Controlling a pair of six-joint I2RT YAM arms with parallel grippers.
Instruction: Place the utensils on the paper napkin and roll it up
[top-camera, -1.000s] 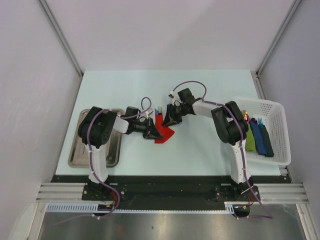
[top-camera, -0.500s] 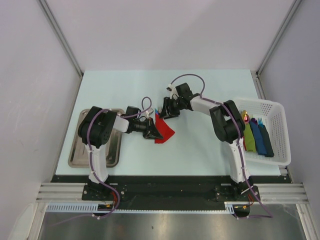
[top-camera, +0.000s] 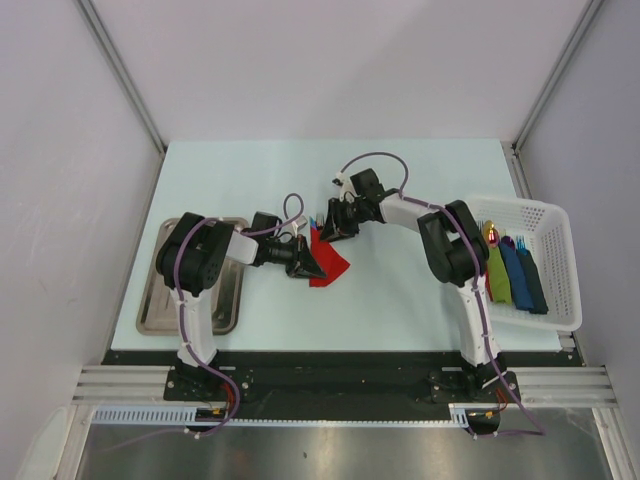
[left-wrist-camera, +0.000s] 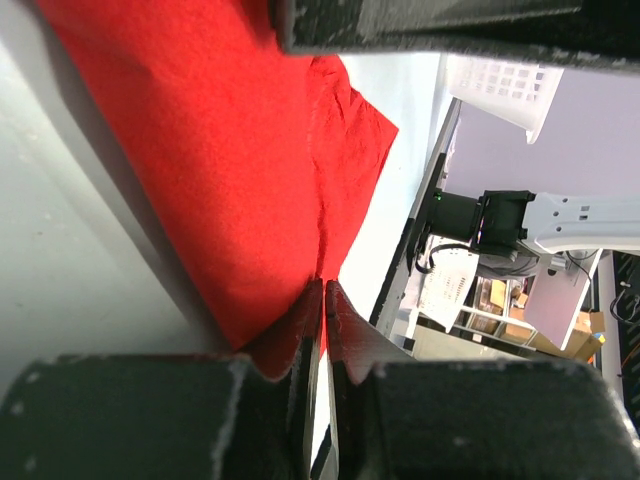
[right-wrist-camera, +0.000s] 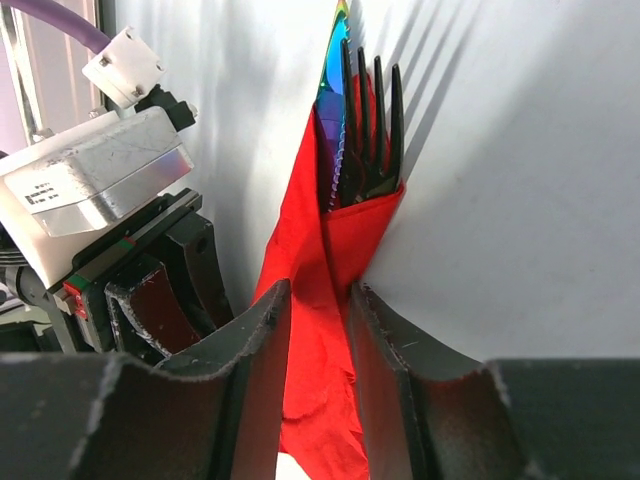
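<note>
The red paper napkin lies mid-table, folded over the utensils. In the right wrist view the napkin is a narrow bundle, and a dark fork and a rainbow-tinted serrated blade stick out of its far end. My right gripper straddles the bundle just below that end, both fingers pressed against the red paper. In the top view it sits at the napkin's far end. My left gripper is shut on a thin edge of the napkin, at the napkin's near end.
A white basket at the right edge holds a green roll, a blue roll and a darker one. A metal tray lies at the left under the left arm. The left gripper's body sits close beside my right fingers.
My right gripper moved slightly away from me, toward the napkin's far end. Its jaws widened, then narrowed onto the bundle. The left gripper stayed put.
</note>
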